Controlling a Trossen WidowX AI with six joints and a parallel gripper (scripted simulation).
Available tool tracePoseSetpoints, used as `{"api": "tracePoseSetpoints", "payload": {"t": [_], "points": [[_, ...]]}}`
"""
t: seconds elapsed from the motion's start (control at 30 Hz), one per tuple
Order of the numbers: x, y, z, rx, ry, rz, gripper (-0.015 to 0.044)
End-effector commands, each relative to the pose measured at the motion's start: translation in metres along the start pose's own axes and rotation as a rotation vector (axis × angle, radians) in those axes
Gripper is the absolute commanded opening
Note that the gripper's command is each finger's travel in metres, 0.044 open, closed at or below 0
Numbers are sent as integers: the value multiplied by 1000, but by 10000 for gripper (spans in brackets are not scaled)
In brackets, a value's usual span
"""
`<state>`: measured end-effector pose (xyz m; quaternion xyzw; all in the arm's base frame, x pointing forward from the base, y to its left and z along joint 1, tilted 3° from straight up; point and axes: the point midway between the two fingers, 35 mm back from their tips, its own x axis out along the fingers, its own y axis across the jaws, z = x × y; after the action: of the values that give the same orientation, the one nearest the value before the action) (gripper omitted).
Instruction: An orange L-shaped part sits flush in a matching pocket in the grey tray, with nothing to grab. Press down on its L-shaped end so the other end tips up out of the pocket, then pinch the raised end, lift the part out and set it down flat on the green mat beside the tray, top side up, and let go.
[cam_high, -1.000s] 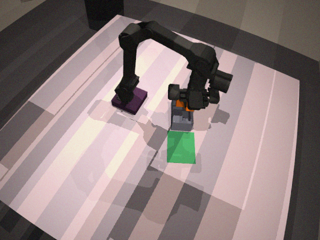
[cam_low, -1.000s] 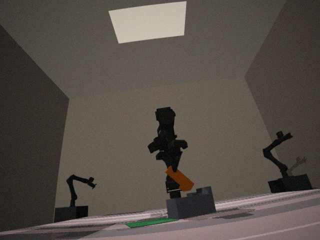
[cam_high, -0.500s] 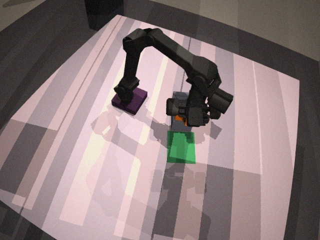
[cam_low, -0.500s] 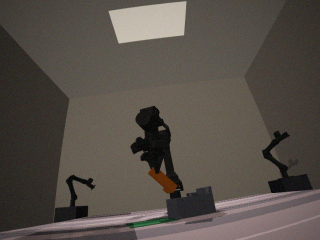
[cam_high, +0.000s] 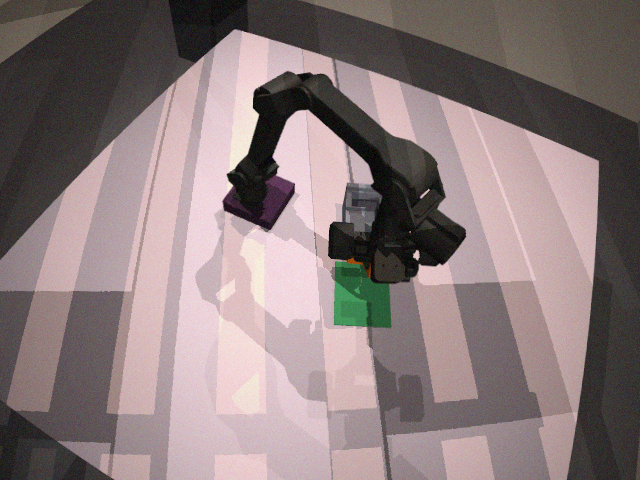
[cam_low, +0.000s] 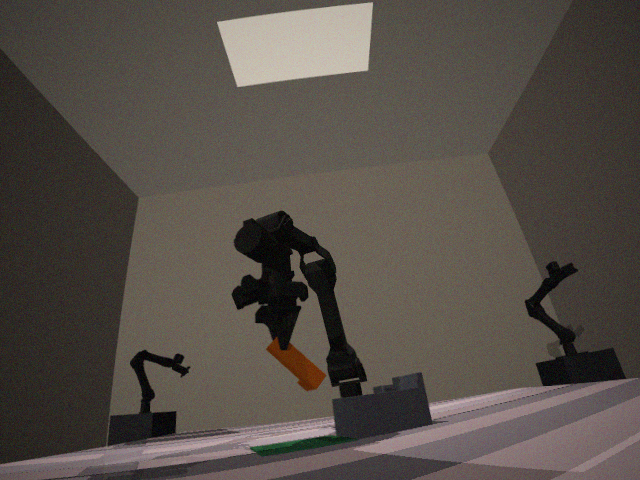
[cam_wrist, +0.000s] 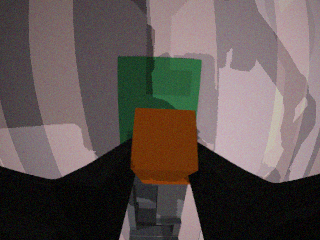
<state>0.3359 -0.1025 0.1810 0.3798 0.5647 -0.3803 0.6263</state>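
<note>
Two of the task's stages read as done: the orange L-shaped part (cam_low: 296, 364) is out of its pocket and hangs in the air, clamped at its upper end by the gripper (cam_low: 282, 338), which is clenched on it. What is left — carrying it fully over the green mat (cam_high: 361, 302), laying it flat with the top side up, and releasing.

Exterior view, left to right: the green mat (cam_low: 302, 443) shows as a thin strip at lower centre, the part hangs tilted above it with its free end sloping down to the right, and the grey tray (cam_low: 381, 409) stands right of centre. This view alone shows that the part is well clear of both tray and mat, and that it is far from flat.

Top view: the wrist hides nearly all of the part; only a sliver of orange (cam_high: 356, 263) shows at the mat's upper edge, with the grey tray (cam_high: 356, 204) above it.

Wrist view: the part (cam_wrist: 164, 144) fills the centre, the mat (cam_wrist: 160, 90) beyond it in the upper half, the tray (cam_wrist: 155, 216) below — alignment, but no height.
</note>
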Motion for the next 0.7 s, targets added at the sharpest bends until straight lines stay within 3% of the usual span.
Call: {"api": "tracePoseSetpoints", "payload": {"t": [0.0,0.67], "points": [[0,1,3,-7,2,5,0],[31,1,3,-7,2,5,0]]}}
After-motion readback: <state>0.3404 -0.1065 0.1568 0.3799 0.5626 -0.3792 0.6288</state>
